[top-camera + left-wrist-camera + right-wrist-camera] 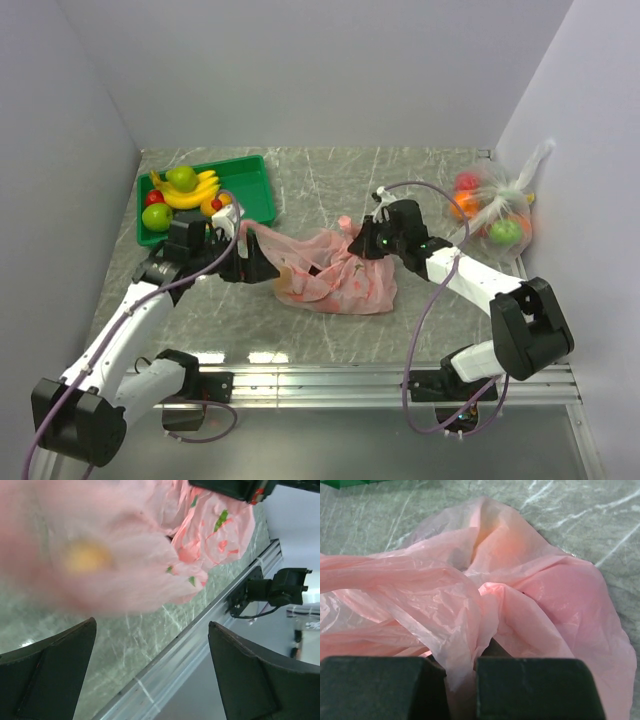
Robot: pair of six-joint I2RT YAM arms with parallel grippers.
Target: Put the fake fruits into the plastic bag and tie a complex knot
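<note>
The pink plastic bag (335,272) lies crumpled at the table's centre. My right gripper (362,240) is at its upper right edge; in the right wrist view the gripper (461,666) is shut on a pinch of the bag's film (470,605). My left gripper (258,262) is at the bag's left edge; in the left wrist view it (152,626) is open with nothing between the fingers, and the bag (120,555) hangs just beyond them with a blurred yellow-orange fruit (86,557) showing through the film. Several fake fruits (185,192), among them a banana and a green apple, lie in the green tray (255,185). No knot shows.
A clear bag of fruits with a white tufted top (495,210) lies at the right by the wall. The tray stands at the back left. The table's metal front rail (165,665) runs along the front edge, well in front of my left gripper. Grey walls close in on both sides.
</note>
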